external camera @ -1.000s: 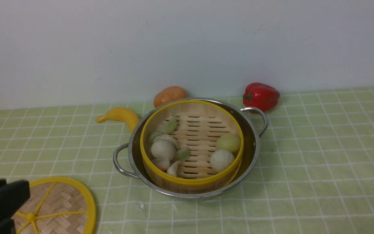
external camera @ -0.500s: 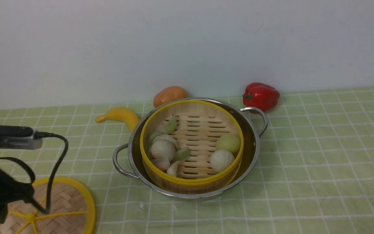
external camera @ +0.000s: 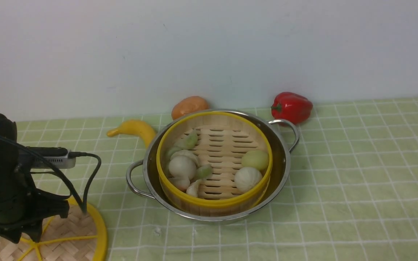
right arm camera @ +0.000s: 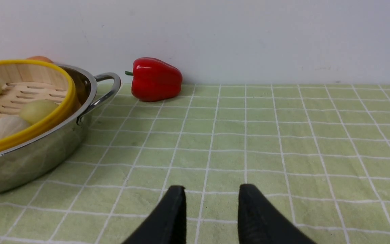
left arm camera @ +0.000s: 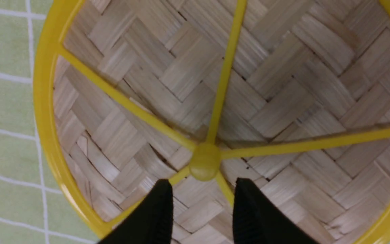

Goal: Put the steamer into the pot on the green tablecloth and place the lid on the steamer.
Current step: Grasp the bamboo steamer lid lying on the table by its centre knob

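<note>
The steamer (external camera: 227, 145), a bamboo basket with a yellow rim, sits inside the shiny pot (external camera: 284, 159) on the green tablecloth (external camera: 357, 174), with several dumplings on its slatted floor. The lid (external camera: 74, 232), a flat woven disc with yellow spokes, lies on the cloth at the near left. My left arm (external camera: 2, 181) hangs over it. In the left wrist view my left gripper (left arm camera: 203, 184) is open just above the lid (left arm camera: 283, 84), its tips beside the yellow hub (left arm camera: 205, 165) and holding nothing. My right gripper (right arm camera: 212, 191) is open over bare cloth, right of the pot (right arm camera: 29, 166).
A red pepper (external camera: 291, 107) lies by the wall behind the pot's right handle. An orange fruit (external camera: 189, 106) and a yellow banana (external camera: 134, 128) lie behind the pot on the left. The wall closes the back.
My left arm has come in from the bottom left corner and moved forward and down over the lid. Pot, steamer and lid have stayed in place.
</note>
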